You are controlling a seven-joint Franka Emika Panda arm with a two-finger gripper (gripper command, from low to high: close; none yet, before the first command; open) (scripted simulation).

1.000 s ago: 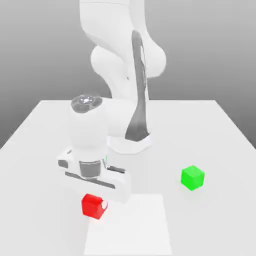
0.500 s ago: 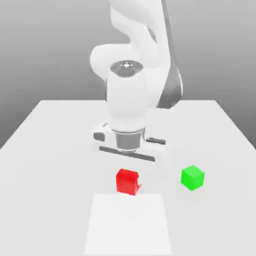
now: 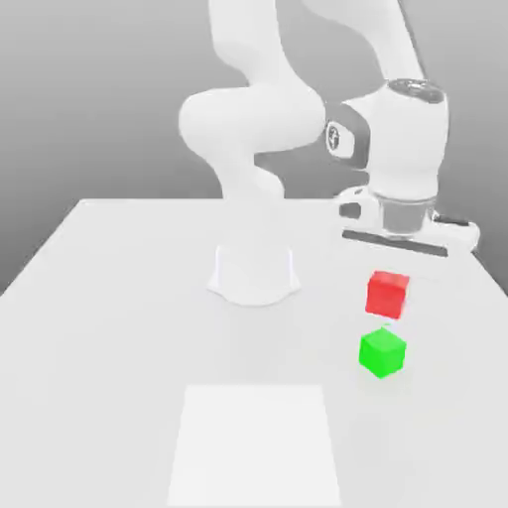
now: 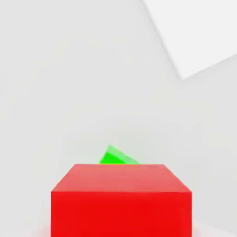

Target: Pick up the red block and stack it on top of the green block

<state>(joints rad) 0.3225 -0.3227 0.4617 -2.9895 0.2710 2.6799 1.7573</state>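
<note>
The red block (image 3: 387, 296) hangs in the air under my gripper (image 3: 390, 281), which is shut on it at the exterior view's right. The green block (image 3: 382, 353) rests on the white table just below the red one, with a small gap between them. In the hand view the red block (image 4: 121, 199) sits close to the camera and a corner of the green block (image 4: 115, 157) peeks out past its far edge.
The arm's white base (image 3: 254, 274) stands at the middle of the table (image 3: 109, 327). A brighter white square patch (image 3: 256, 448) lies flat near the front edge, also seen as the white patch (image 4: 199, 32) in the hand view.
The arm has swung from the exterior view's left to its right, carrying the red block up off the table and over to a spot above the green block.
</note>
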